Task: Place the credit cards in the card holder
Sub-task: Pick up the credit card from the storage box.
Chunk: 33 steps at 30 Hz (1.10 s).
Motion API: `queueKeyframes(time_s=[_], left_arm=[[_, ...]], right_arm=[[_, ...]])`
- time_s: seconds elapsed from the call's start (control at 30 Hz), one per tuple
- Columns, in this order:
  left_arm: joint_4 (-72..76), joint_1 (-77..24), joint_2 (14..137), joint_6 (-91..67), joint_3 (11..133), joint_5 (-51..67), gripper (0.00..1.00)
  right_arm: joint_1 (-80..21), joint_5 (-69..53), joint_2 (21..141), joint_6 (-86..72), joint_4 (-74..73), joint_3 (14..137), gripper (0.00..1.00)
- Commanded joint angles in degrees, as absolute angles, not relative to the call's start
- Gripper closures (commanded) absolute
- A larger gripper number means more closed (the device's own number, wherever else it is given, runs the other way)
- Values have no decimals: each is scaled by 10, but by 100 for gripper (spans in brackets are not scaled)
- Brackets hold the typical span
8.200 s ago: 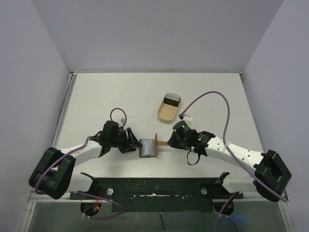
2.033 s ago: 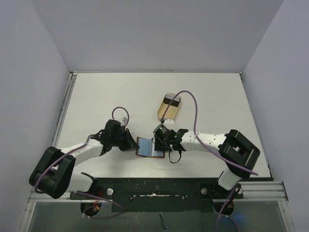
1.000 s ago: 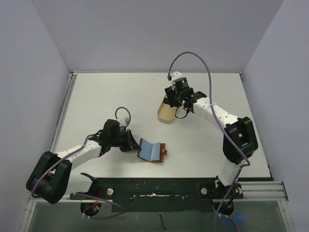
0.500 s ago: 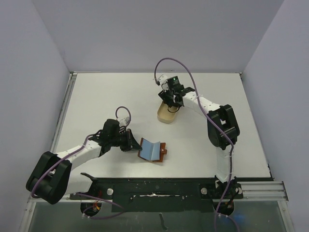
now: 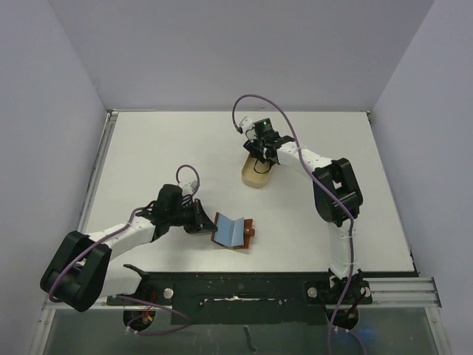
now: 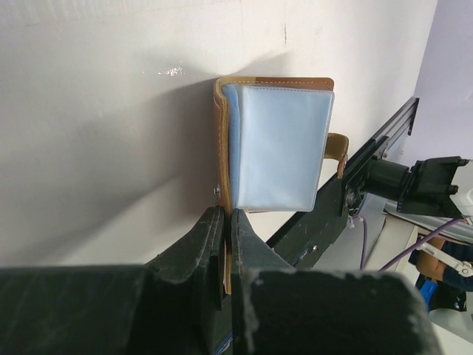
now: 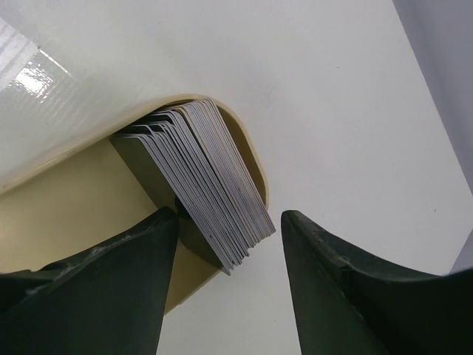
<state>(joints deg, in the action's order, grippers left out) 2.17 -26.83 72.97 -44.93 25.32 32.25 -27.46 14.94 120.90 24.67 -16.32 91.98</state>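
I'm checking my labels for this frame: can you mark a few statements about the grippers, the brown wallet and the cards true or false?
1. The left gripper is shut on an edge of the reddish-brown leather wallet. True.
2. The right gripper holds one card. False: it is open, gripping nothing.
3. The pale grey cards stand stacked in the tan oval tray. True.
4. The wallet lies closed. False: it is open, showing a pale blue sleeve.

left gripper [image 6: 224, 218] pinched closed (arm low); right gripper [image 7: 229, 216] spread wide, arm outstretched.
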Motion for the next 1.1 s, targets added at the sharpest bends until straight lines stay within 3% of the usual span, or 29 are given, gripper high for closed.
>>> queueKeyframes(time_s=[0.0,0.5,0.77,1.07], left_arm=[[70,-265,733,-459,257,341,100],[74,-265,730,-464,248,339,100],[70,-265,725,-465,247,338,100],[78,-265,724,-468,240,336,100]], right_arm=[[-275,182,1198,262,-113,920,44],[-274,181,1184,255,-113,912,67],[-274,182,1179,261,-111,916,73],[-276,189,1173,261,-113,917,74]])
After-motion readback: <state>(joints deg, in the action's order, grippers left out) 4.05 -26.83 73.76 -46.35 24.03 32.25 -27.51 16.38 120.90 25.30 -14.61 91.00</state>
